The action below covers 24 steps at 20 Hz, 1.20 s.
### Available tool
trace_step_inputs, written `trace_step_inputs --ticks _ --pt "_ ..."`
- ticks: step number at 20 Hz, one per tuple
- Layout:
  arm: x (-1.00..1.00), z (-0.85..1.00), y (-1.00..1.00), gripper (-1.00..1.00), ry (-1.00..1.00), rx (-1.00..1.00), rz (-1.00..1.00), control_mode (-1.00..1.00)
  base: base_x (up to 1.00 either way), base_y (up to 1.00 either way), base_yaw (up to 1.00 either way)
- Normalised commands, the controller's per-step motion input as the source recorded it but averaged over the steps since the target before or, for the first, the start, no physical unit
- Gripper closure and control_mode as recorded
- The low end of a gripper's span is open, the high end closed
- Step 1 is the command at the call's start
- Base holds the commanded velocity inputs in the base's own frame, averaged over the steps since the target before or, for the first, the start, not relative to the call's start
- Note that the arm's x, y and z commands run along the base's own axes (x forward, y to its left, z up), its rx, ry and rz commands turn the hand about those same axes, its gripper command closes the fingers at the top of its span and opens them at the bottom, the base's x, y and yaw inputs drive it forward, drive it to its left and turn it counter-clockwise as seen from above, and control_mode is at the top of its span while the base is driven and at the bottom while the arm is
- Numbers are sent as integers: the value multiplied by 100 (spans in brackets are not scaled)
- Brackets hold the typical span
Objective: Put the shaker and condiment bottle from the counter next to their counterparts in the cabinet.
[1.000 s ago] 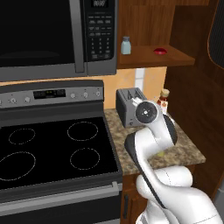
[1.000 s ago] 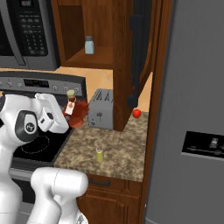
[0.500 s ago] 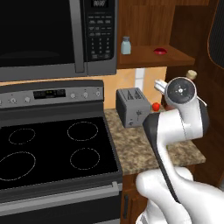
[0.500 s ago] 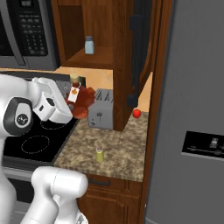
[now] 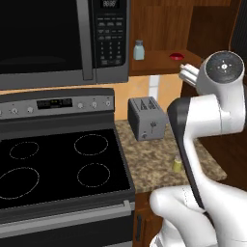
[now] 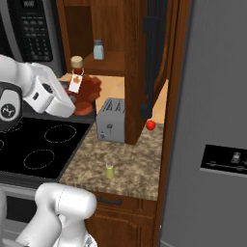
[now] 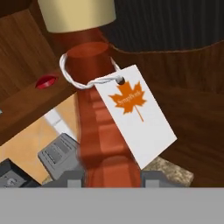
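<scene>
Claw [image 7: 113,178] pinching condiment bottle [image 6: 83,88], mid-left of frame, above toaster [image 6: 110,126]; shaker [image 6: 110,170] on bench [image 6: 135,164].

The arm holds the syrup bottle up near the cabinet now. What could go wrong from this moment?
1. The condiment bottle sits in the end effector about level with the cabinet shelf board; raised too little, its lower body may strike the shelf edge.
2. On the shelf, the pale blue shaker and the small red item could be knocked when the bottle goes in.
3. The yellow-green shaker stands on the counter near the front edge; a low arm swing might tip it.
</scene>
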Motion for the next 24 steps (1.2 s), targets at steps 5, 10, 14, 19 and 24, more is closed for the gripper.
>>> trace_step_inputs --ticks 5,10,14,19,24 --pt "-7 12 0 100 0 -5 17 -100 0 0 0" --pt "-2 1 3 100 -4 -1 10 -100 0 0 0" --pt "1 23 -4 100 -1 0 9 -100 0 0 0" --pt "12 37 0 100 2 0 1 -100 0 0 0" --pt "28 24 -1 100 3 -7 0 -100 0 0 0"
